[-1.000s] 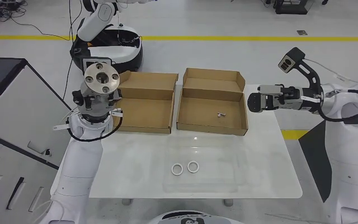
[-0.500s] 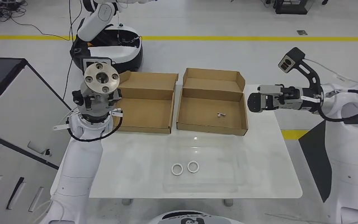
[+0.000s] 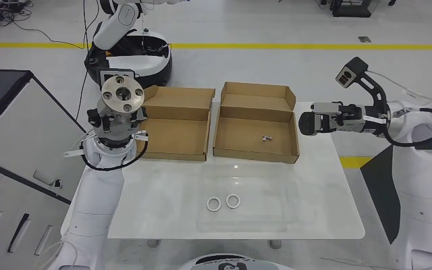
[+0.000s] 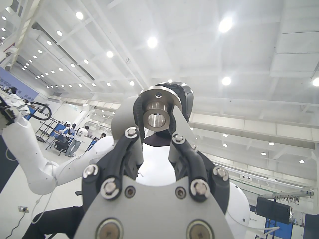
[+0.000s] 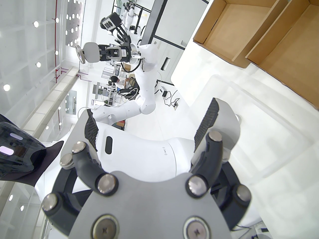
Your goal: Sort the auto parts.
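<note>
White worktop (image 3: pixel 324 189) in a bright hall, grey floor behind it with a yellow line (image 3: pixel 270 46) running across. Round ceiling lamps (image 4: pixel 225 24) glare down in the left wrist view, and the print on a blue wall panel (image 4: pixel 17 85) far off is too small to read. A light grey cabinet (image 3: pixel 20 115) stands off the worktop's left side.

At the back of the worktop, two open cardboard boxes sit side by side. The left box (image 3: pixel 175 138) has a bare floor, and the right box (image 3: pixel 239 131) has one small metal piece (image 3: pixel 266 138) lying in it. Nearer the front there's a clear tray (image 3: pixel 270 209), with two white rings (image 3: pixel 213 204) lying close together inside.

Over to the left gripper (image 4: pixel 154 116), raised just off the worktop's left edge beside the left box. Its fingers are clamped on a metal flanged bushing (image 3: pixel 122 96), flange face turned up toward the overhead camera.

The right gripper (image 5: pixel 152 123) hangs at the worktop's far right, just beside the right box, fingers spread wide with nothing between them.
</note>
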{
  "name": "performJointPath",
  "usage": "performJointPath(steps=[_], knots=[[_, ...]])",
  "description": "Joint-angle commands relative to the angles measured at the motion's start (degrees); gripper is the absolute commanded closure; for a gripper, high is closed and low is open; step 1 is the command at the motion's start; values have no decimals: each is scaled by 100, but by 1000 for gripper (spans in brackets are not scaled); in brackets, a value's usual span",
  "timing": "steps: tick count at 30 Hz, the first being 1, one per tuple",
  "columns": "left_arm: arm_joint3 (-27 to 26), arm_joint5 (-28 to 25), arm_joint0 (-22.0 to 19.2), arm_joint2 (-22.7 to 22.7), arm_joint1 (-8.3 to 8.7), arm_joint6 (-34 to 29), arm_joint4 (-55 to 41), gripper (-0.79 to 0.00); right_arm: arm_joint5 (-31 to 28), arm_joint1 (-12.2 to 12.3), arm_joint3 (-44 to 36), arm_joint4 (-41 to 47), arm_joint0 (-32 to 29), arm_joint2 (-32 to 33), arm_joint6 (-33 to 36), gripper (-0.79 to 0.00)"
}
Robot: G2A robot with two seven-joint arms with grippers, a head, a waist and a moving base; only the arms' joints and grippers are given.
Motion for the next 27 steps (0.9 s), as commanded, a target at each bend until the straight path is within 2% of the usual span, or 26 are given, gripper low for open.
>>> performJointPath(steps=[1, 16, 22, 27], knots=[[0, 0, 0, 0, 0, 0, 0, 0, 0, 0, 0, 0, 0, 0, 0, -785], [-20, 57, 19, -2, 2, 74, 37, 0, 0, 0, 0, 0, 0, 0, 0, -785], [78, 720, 10, -174, 107, 227, 1536, 0, 0, 0, 0, 0, 0, 0, 0, -785], [200, 987, 227, -310, 172, 253, 2168, 0, 0, 0, 0, 0, 0, 0, 0, -785]])
